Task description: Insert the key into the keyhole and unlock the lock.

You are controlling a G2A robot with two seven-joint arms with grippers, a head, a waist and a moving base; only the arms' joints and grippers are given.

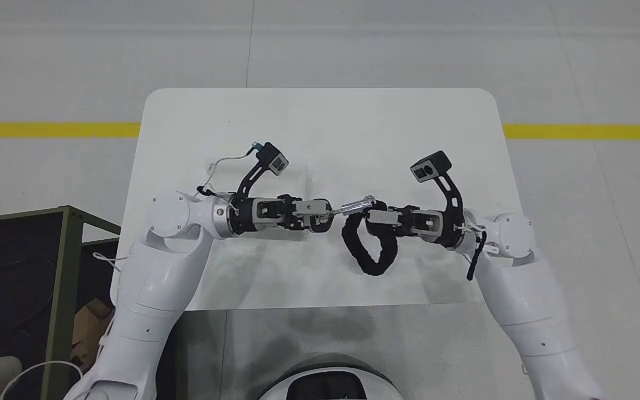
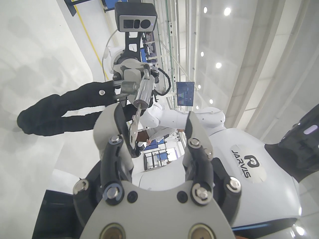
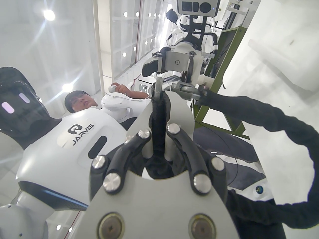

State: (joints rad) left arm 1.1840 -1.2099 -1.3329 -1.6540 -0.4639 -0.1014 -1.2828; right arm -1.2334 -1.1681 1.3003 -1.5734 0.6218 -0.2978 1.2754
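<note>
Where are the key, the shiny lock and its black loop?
key (image 2: 133, 126), left wrist view, on its flat head.
lock (image 2: 144, 91), left wrist view, on its chrome barrel.
black loop (image 3: 261, 110), right wrist view, on the sleeved strand.

The key (image 2: 133, 125) tip is hidden inside the lock (image 2: 143, 91) cylinder. In the top view the key is too small to resolve. The cable (image 3: 274, 115) is cut off at the right wrist view's edge.
</note>
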